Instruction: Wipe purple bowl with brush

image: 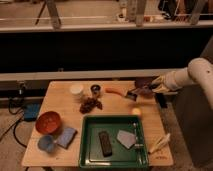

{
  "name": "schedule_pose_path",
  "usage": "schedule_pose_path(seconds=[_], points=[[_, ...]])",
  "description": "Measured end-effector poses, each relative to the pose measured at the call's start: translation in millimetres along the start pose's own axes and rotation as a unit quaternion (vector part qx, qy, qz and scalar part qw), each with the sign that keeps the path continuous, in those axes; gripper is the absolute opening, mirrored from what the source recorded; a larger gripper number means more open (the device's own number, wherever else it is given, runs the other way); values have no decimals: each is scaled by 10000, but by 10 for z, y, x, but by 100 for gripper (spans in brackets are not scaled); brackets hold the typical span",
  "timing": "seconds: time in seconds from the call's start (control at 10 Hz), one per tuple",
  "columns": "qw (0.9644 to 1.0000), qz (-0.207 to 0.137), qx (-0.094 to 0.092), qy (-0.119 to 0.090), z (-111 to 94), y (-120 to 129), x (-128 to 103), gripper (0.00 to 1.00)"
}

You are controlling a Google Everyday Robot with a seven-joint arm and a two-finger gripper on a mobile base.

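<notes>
Purple bowl [143,82] lies just behind the fingers. Your gripper [145,90] is clamped on the brush [132,93], so tilt the bristles down and sweep gently inside.

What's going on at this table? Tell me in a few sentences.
A robot arm reaches in from the right. Its gripper holds the brush raised over the far right part of the wooden table, next to an orange object. The purple bowl can be seen just behind the brush. The green tray sits at the front.
</notes>
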Motion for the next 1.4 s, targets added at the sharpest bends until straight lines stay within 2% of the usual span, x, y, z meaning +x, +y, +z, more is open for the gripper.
schedule_pose_path(seconds=[0.5,0.8,1.1,1.4], points=[[10000,15,81,-22,-33,-3,38,0],[9997,48,237,2,-23,-114,74,0],[9982,96,590,41,-85,-268,163,0],[9949,154,987,155,-185,-431,255,0]])
